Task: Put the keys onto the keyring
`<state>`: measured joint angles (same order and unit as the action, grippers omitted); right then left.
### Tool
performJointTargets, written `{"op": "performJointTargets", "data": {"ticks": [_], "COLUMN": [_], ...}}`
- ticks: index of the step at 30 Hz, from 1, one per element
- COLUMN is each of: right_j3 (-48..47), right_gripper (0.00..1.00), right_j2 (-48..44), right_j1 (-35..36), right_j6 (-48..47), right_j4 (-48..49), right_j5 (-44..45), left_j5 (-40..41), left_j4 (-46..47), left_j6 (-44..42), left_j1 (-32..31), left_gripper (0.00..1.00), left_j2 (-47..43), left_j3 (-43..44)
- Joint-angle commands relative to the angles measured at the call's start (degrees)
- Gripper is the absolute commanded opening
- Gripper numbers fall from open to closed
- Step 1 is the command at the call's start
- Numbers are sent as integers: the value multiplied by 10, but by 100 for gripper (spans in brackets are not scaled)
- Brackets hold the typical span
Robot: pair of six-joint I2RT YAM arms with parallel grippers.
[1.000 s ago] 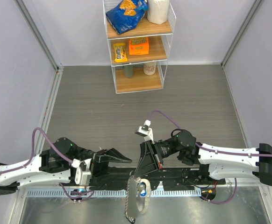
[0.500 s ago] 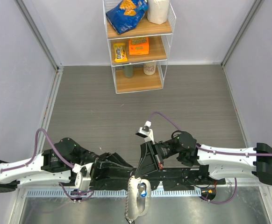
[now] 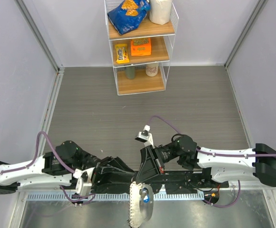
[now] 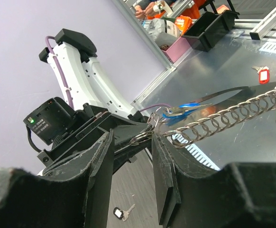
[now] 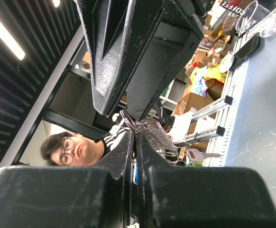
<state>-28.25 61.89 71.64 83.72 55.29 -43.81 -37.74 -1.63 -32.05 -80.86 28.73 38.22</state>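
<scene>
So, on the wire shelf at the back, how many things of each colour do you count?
blue bag: 1
white items: 2
yellow packet: 1
orange box: 1
dark cup: 1
Total: 6

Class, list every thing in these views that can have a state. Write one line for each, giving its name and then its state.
left gripper: open, not clamped on anything
right gripper: shut on the keyring
keyring: held up by the right gripper, chain dangling
key: lying loose, not on the keyring
</scene>
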Motion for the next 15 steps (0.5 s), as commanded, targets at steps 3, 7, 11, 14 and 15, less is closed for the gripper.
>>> {"op": "performJointTargets", "data": {"ticks": [3, 7, 11, 14, 15], "right_j3": [-15, -14, -15, -16, -17], "right_gripper": [5, 5, 5, 6, 6], "right_j2": [21, 31, 39, 46, 47], "right_j1": [1, 1, 1, 1, 1], "right_j6": [16, 23, 29, 30, 31], "right_j4": [43, 59, 70, 75, 76], "right_j5": [22, 19, 16, 14, 11], "left_j5": [-14, -22, -29, -35, -36], "left_j4": [22, 17, 1, 0, 0], "left_j6": [-14, -15, -18, -19, -18], "left_j1": [-8, -11, -16, -18, -19], "left_gripper": [41, 33, 28, 27, 27], "left_j2": [12, 21, 27, 28, 28], "left_j3": [20, 24, 29, 29, 29]}}
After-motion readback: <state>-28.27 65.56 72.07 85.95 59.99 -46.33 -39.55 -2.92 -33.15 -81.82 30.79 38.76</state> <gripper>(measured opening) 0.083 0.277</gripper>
